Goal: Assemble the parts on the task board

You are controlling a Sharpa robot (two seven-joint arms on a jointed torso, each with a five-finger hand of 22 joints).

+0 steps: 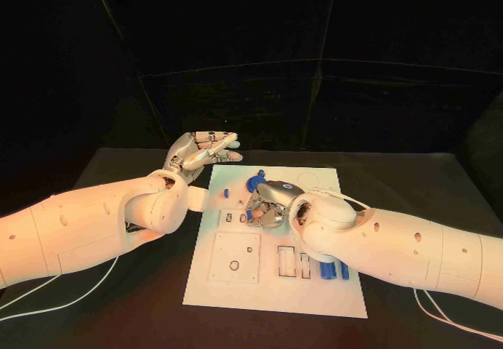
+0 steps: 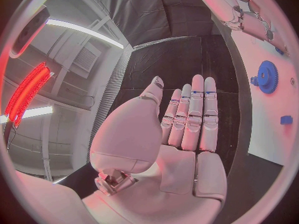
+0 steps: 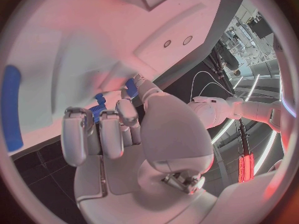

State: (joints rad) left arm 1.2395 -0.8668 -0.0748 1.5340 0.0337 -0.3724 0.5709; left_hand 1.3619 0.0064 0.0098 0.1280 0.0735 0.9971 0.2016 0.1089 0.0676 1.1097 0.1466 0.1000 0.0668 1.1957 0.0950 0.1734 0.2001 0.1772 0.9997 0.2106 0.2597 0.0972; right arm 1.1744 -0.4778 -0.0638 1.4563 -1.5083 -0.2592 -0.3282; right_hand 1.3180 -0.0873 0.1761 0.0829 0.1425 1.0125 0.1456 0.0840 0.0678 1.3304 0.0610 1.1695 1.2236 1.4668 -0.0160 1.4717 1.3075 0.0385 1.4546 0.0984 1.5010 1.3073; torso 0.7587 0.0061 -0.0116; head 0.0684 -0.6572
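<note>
Right hand (image 1: 270,203) down over the middle of the task board (image 1: 315,291), fingers (image 3: 102,134) curled in over a small blue part (image 3: 97,110); whether pinched or merely touched cannot be told. Just beyond that hand, toward the board's far edge, a blue gear (image 1: 256,179). Left hand (image 1: 199,154) raised off the board's far left corner, palm sideways, fingers (image 2: 193,117) straight and together, holding nothing. Near it on the board, a small blue piece (image 1: 225,193). More blue parts (image 1: 336,270) near the right forearm.

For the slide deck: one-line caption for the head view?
Right hand works over the task board near a blue gear; left hand hovers open.
</note>
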